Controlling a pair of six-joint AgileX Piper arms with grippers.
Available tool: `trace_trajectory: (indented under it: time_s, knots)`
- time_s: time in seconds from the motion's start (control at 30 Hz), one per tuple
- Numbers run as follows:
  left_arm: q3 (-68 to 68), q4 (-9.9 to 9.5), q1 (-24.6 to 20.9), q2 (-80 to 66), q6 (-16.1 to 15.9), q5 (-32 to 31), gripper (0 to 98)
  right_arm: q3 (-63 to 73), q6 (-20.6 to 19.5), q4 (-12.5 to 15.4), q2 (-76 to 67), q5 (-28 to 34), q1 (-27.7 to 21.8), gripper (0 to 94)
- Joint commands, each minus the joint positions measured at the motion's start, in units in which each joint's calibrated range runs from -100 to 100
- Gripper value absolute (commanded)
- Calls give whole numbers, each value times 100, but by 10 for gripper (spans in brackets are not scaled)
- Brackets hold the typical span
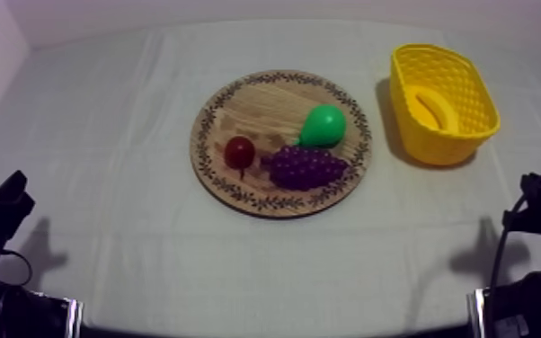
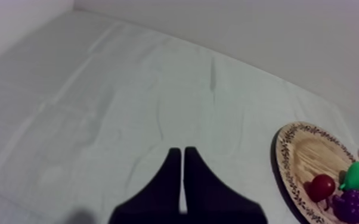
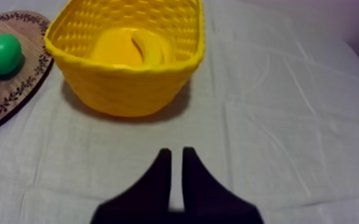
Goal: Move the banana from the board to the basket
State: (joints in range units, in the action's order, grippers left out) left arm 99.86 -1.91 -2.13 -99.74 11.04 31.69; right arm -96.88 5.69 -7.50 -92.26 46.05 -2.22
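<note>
Yellow curved toy banana (image 1: 433, 108) lies inside the yellow lattice-walled basket (image 1: 442, 148), off the round wooden board with patterned rim (image 1: 247, 94), so I judge the placing done and would park my left gripper (image 2: 182, 150) and right gripper (image 3: 176, 151), each a narrow closed wedge, clear of both.

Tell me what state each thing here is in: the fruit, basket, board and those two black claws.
banana: lying inside the yellow basket
yellow basket: upright, holding the banana
wooden board: lying flat, carrying three fruits
pear: resting on the board
bunch of grapes: resting on the board
small red fruit: resting on the board
left gripper: shut on nothing
right gripper: shut on nothing, facing the basket
</note>
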Motion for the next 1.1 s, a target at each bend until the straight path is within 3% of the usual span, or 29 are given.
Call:
trace_trajectory:
  time_s: [0.0, 0.57, 0.87, 1.07]
  knots:
    - [3, 3, 0, -1, 2, 0, 1, -14, 32, 44, -34, -26, -22, 44]
    - [3, 3, 0, -1, 2, 0, 1, -116, 423, 737, -346, -186, -454, 5]
    - [3, 3, 0, -1, 2, 0, 1, -258, 794, 835, -349, -636, -503, 5]
    - [3, 3, 0, -1, 2, 0, 1, -266, 737, 840, -349, -666, -505, 5]
